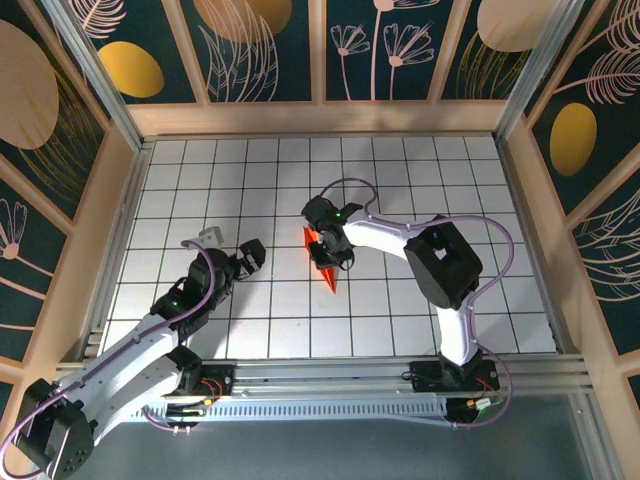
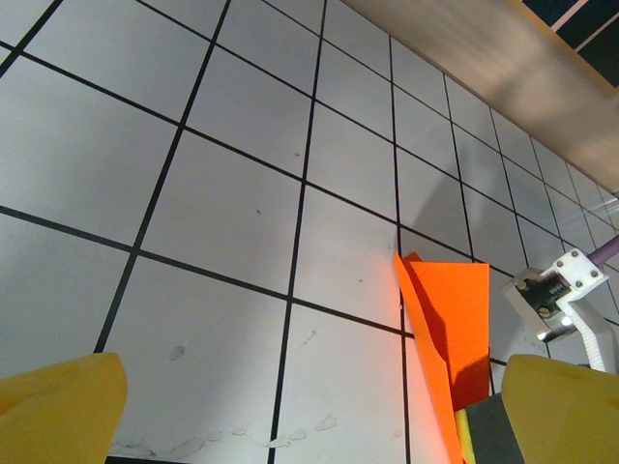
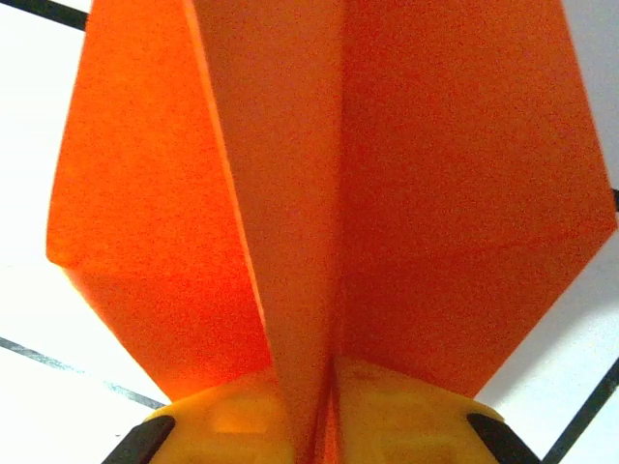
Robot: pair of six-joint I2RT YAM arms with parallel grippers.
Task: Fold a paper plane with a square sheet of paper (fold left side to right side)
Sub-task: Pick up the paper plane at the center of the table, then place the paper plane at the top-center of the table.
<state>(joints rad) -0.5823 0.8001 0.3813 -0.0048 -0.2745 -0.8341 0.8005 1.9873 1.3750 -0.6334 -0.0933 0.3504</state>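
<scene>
1. Measuring everything off the right gripper (image 1: 330, 243), since that's where the action is. The orange paper plane (image 1: 325, 268) is right in it: on the right wrist cam the two yellow fingers (image 3: 227, 416) are squeezed together on the raised centre fold, with a wing flaring out on either side.
2. Long axis: from above, the plane runs from the right gripper toward the arm bases. The blunt end is up at the gripper and the pointed tip is on the near side, leaning a touch to the right.
3. The left gripper (image 1: 250, 255) sits off to the left of the right gripper, well above the white grid table (image 1: 450, 190) and apart from the paper. Its fingers (image 2: 58, 406) are spread wide with nothing between them. On its own cam the plane is ahead and off to the right-hand finger's side.
4. My read: the right arm is obviously the nearer one, and whatever comes next hangs on that pinch along the crease. If the left wants in, it has to come across toward the right gripper and meet the wing facing it side-on.
5. Folding looks pretty much done to me, just a guess though.
</scene>
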